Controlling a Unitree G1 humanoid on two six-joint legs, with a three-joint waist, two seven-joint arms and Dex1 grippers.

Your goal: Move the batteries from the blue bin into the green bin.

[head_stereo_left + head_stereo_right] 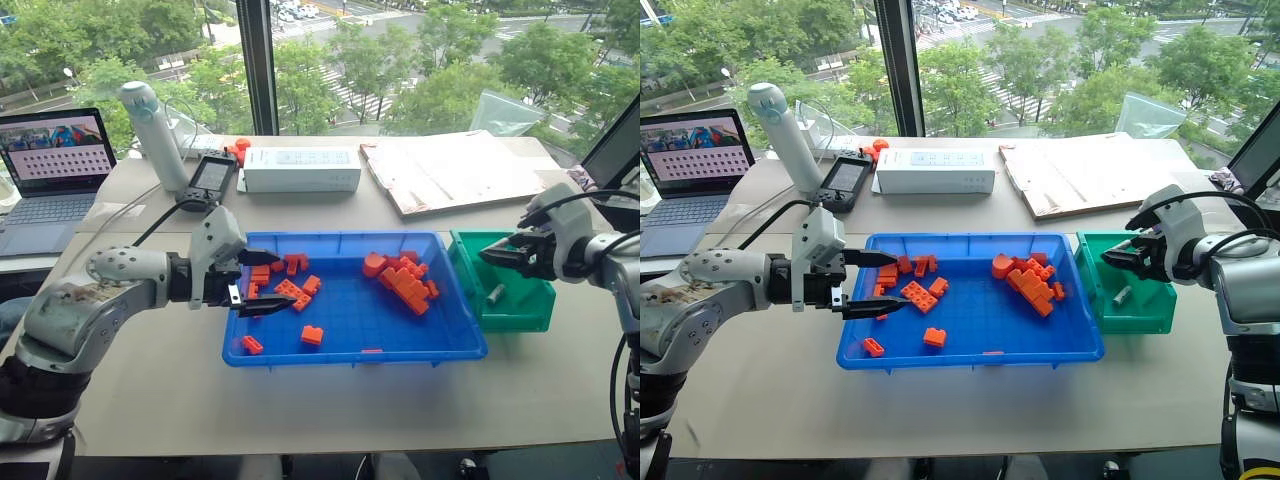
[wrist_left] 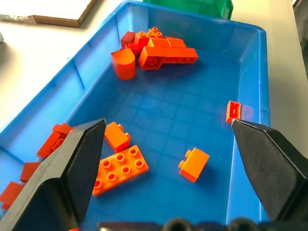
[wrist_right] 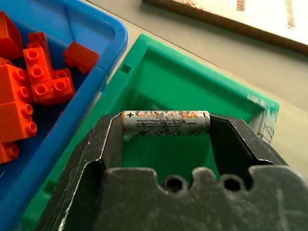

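Right wrist view shows a battery [image 3: 166, 123] clamped end to end between the right gripper [image 3: 166, 126]'s two black fingers [image 3: 103, 144], lying crosswise over the open hollow of the green bin [image 3: 202, 82], above its floor and not touching the walls. In the head views the right gripper hangs over the green bin, which sits toward the desk [image 1: 350, 400]'s right edge, touching the right end of the blue bin [image 1: 440, 350]. A second battery [image 1: 494, 294] lies on the green bin's floor, below and just beside the gripped one. The left gripper [image 1: 262, 282] hovers over the blue bin's left end with its fingers spread wide apart and nothing between them; in the left wrist view only orange bricks [image 2: 120, 168] lie between and beyond those fingers. More orange bricks are heaped in the blue bin's far right corner [image 1: 405, 278]. I cannot tell whether any battery is in the blue bin. A laptop [image 1: 50, 180] stands at the desk's far left corner.
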